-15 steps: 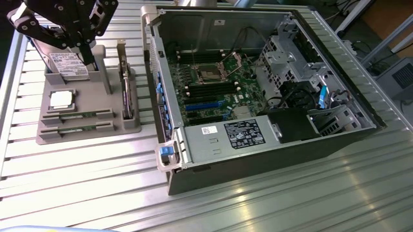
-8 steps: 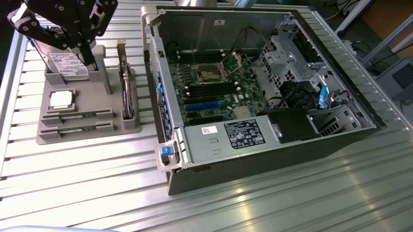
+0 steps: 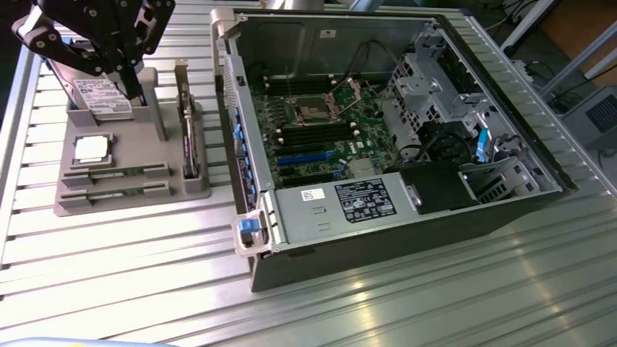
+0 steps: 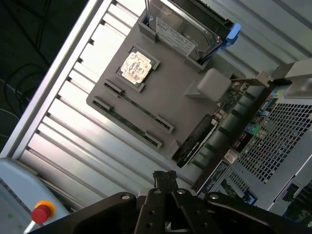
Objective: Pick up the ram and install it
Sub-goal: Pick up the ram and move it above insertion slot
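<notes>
Jaws clenched, empty, high up, ram [image 3: 115,174] well below in holder [image 3: 135,153]

Hard light from above turns the ribbed metal table [image 3: 415,296] into streaks of white glare, strongest in front of the computer case [image 3: 386,238], well away from the claw [image 3: 133,92], and the inside of the case is dim and shadowed. In the wrist view the table slats beyond the claw blaze white, the square chip [image 4: 136,67] glints, and the floor [image 4: 29,44] past the table's edge is nearly black.
</notes>
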Available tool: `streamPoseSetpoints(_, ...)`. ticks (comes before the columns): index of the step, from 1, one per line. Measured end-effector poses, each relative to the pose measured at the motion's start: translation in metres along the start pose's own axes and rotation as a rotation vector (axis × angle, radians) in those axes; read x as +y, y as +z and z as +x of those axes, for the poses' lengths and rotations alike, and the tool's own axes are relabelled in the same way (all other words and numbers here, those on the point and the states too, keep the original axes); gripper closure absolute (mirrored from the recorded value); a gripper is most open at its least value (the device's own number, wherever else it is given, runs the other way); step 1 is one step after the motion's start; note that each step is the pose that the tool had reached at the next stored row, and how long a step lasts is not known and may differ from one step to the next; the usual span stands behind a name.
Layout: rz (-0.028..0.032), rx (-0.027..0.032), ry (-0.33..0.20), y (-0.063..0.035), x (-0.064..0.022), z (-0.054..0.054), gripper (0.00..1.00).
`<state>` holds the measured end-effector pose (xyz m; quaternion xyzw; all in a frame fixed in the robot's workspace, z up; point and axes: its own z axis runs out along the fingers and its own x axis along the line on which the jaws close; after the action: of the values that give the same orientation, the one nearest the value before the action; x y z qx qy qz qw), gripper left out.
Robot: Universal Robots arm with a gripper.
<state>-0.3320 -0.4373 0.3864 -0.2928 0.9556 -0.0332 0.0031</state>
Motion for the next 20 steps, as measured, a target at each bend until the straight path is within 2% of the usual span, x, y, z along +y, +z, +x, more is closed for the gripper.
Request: streamPoseSetpoints(20, 0.0163, 0.0062, -0.066, 0.0, 0.0, 0.0, 0.9)
